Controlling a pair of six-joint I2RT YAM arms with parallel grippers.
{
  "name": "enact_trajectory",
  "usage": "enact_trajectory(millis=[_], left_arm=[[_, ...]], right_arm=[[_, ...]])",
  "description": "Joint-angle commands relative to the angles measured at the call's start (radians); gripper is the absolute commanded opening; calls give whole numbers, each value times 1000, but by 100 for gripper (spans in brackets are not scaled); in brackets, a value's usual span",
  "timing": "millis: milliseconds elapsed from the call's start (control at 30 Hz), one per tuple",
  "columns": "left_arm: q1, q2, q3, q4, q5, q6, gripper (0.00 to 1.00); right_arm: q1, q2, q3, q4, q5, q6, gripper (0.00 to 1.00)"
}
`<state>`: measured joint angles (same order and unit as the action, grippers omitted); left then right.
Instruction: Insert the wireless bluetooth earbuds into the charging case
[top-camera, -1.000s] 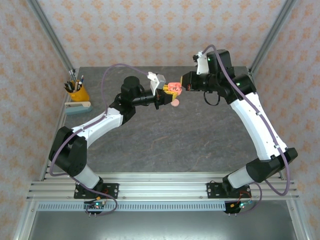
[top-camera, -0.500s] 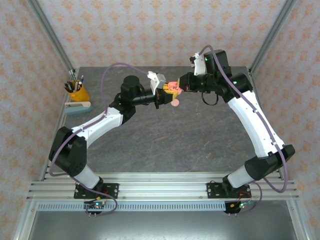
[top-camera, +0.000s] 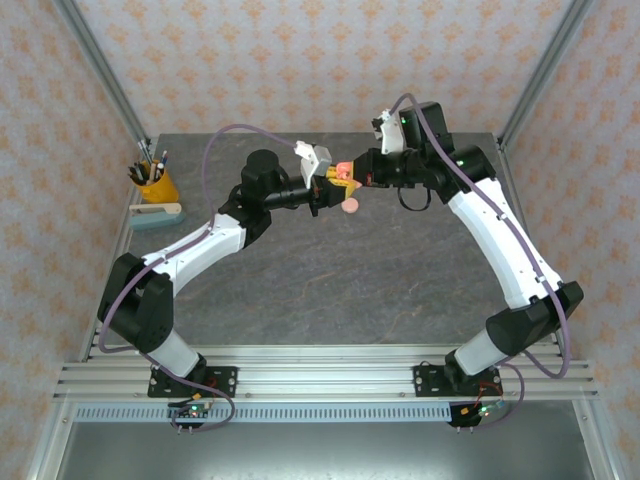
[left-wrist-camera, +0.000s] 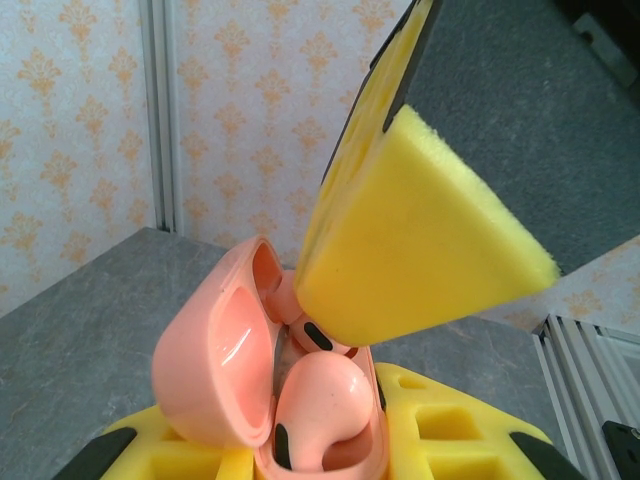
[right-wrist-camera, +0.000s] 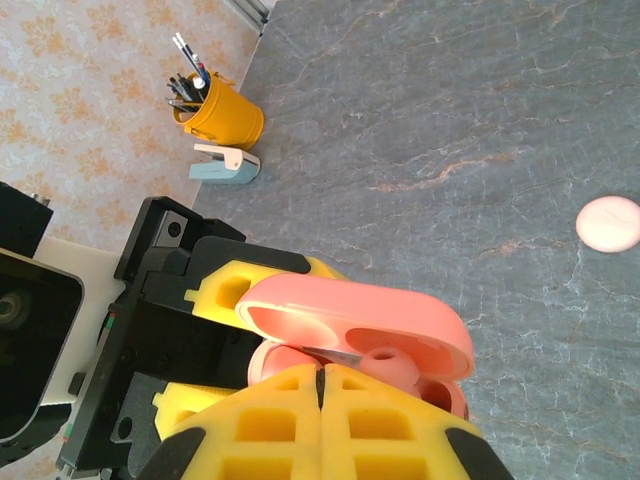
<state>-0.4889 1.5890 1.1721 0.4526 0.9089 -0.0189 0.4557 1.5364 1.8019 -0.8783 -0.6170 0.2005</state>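
**Pink case, lid open, between yellow foam pads**

From above, only a pink spot: charging case in the air over the grey worktop, clamped by the left fingers. In the left wrist view, seated earbud inside. In the right wrist view, right fingers pressed together at the case mouth. Patterned wallpaper around. Farther off on the worktop, yellow pen cup and pink disc.

The case sits in the left fingers above the rear tabletop, two earbuds inside; the right fingers are shut just over it.
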Motion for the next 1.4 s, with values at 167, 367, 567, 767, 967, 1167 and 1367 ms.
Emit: enact_trajectory(millis=[167,367,567,767,967,1167,1367], left_arm=[[0,-5,29,9,-4,17,0],[0,-7,30,16,-4,12,0],[1,-12,29,11,-4,13,0],[0,-11,22,12,-2,14,0],[0,-11,17,11,3,17,0],[0,-9,25,2,21,19,0],[-1,-8,29,-7,36,22,0]], right_arm=[[4,1,-19,-144,171,-64,0],[3,2,-6,-185,253,-86,0],[3,4,0,-158,226,-76,0],[3,-12,33,-126,166,-52,0],[-10,-28,95,-132,198,-43,0],[-17,49,206,-144,210,-37,0],[-17,228,384,-206,191,-23,0]])
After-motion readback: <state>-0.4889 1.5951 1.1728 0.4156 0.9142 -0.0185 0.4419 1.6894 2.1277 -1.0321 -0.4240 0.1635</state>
